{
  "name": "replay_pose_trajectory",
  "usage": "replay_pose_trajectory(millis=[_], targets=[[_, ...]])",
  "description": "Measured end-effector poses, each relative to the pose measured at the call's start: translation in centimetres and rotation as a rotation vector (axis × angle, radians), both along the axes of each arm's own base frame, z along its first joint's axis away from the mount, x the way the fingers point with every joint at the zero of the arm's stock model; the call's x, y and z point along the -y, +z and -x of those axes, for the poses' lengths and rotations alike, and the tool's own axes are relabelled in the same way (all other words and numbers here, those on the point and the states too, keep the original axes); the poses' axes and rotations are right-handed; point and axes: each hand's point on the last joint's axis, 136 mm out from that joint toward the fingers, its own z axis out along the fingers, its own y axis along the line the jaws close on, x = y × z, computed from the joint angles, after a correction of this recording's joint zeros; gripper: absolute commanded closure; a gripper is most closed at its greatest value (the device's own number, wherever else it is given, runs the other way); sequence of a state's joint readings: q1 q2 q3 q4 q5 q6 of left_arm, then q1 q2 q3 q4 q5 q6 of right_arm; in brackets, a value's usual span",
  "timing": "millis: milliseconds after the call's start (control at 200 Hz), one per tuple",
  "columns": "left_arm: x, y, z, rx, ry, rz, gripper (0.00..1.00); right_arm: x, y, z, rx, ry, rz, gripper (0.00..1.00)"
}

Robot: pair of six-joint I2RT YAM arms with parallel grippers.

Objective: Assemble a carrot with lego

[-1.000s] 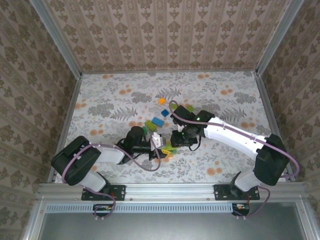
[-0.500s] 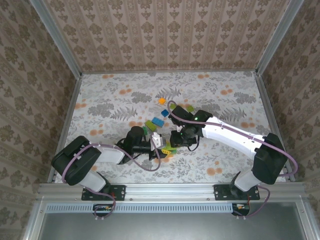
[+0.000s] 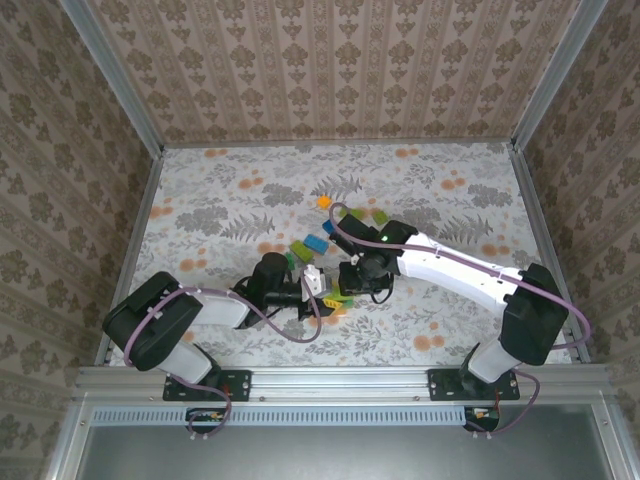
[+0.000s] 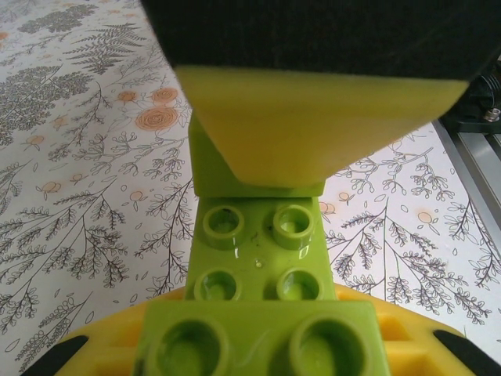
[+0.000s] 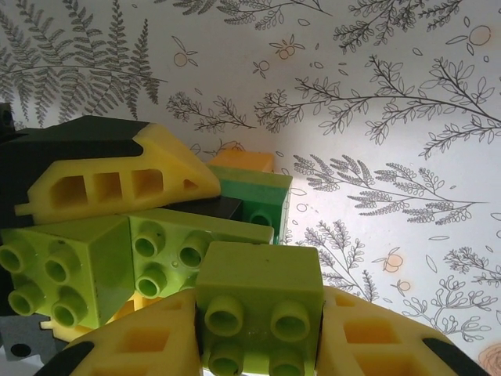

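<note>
The left gripper [image 3: 316, 288] clamps the carrot [image 4: 257, 258] low over the table [image 3: 450, 200] to steady it. The right gripper [image 3: 352, 278], closed on 1 lime brick [image 5: 258, 290], holds it alongside, probably for pressing on.

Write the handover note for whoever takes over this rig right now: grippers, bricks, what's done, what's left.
Left gripper: shut on the carrot, a partial build of lime bricks with green and orange bricks behind.
Right gripper: shut on a lime brick, right up against the carrot; I cannot tell whether it is seated.
Loose lego lies on the table just beyond both grippers, with one orange brick farther back.
Done: carrot partly built.
Left: probably press the lime brick home, then check the shape.
</note>
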State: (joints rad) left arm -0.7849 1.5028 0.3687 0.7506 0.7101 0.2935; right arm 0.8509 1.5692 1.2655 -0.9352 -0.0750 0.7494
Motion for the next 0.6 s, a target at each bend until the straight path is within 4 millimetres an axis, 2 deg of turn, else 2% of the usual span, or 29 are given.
replay_pose_trajectory(millis=[460,600], targets=[[0.02,-0.01,-0.05,0.002,0.003,-0.001,0.67,-0.05,-0.28,-0.09,-0.037,-0.006,0.062,0.71],[0.02,-0.01,-0.06,0.002,0.003,-0.001,0.67,-0.05,-0.23,-0.09,-0.045,-0.005,0.071,0.66]])
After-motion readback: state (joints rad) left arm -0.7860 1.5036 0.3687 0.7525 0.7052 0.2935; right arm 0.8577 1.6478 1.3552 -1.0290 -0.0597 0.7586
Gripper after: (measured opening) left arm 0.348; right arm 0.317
